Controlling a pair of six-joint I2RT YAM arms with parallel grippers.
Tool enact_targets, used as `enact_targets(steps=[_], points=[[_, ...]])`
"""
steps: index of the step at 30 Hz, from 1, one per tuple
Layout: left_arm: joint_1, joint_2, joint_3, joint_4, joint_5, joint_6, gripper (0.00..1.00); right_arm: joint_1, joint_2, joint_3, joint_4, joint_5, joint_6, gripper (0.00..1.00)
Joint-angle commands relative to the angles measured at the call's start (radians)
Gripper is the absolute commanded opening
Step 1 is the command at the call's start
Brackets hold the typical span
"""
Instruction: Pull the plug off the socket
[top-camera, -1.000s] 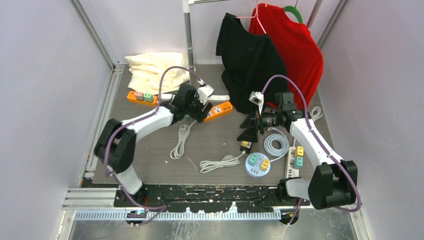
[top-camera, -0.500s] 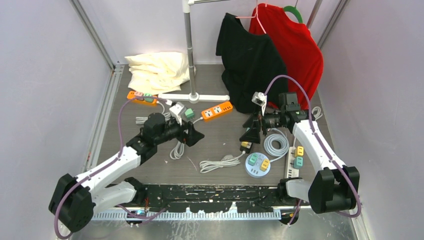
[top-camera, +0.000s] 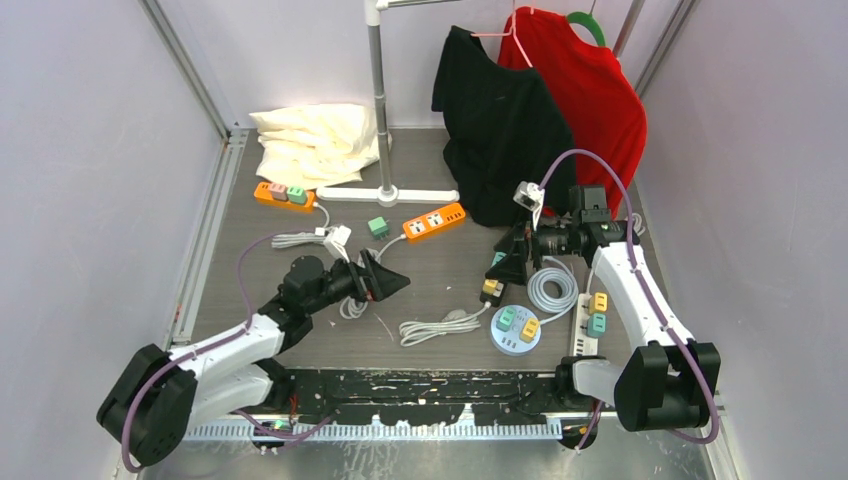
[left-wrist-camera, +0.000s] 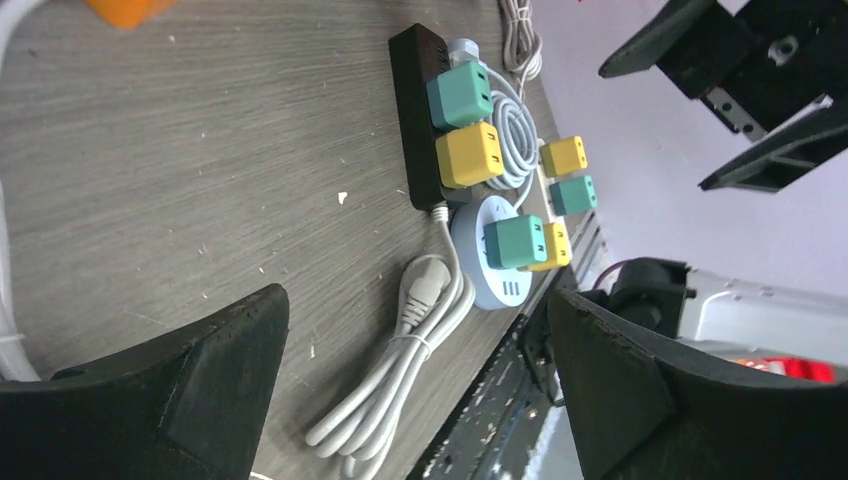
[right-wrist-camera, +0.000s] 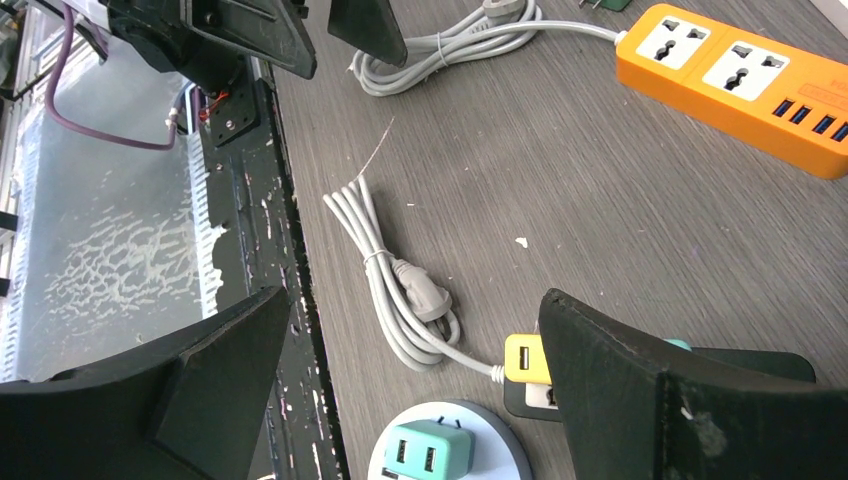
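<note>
Green plug lies unplugged just beside the orange socket strip.

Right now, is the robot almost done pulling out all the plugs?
Not yet. Done: one green plug lies loose beside the orange strip, whose sockets are empty. In hand: nothing; the left hand and right hand are open, the right over the black strip. Left: its teal plug and yellow plug, plus those in the round socket and white strip.
</note>
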Motion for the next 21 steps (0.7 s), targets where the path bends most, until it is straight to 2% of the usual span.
enact_targets(steps=[1,6,12,15,18,21], points=[[-0.002,0.037,0.003,0.173,-0.023,-0.133,1.00,-0.006,-0.029,0.041,0.002,-0.020,-0.017,1.00],[-0.003,0.091,0.037,0.136,0.009,-0.144,0.99,-0.006,-0.029,0.042,0.001,-0.020,-0.018,1.00],[-0.006,0.206,0.083,0.227,0.142,-0.185,0.95,-0.008,-0.027,0.042,0.002,-0.017,-0.019,1.00],[-0.047,0.259,0.120,0.249,0.171,-0.177,0.92,-0.008,-0.028,0.042,0.002,-0.017,-0.020,1.00],[-0.133,0.316,0.176,0.195,0.146,-0.084,0.88,-0.008,-0.026,0.041,0.002,-0.015,-0.020,1.00],[-0.278,0.310,0.279,-0.014,0.022,0.110,0.88,-0.009,-0.028,0.041,0.001,-0.013,-0.022,1.00]])
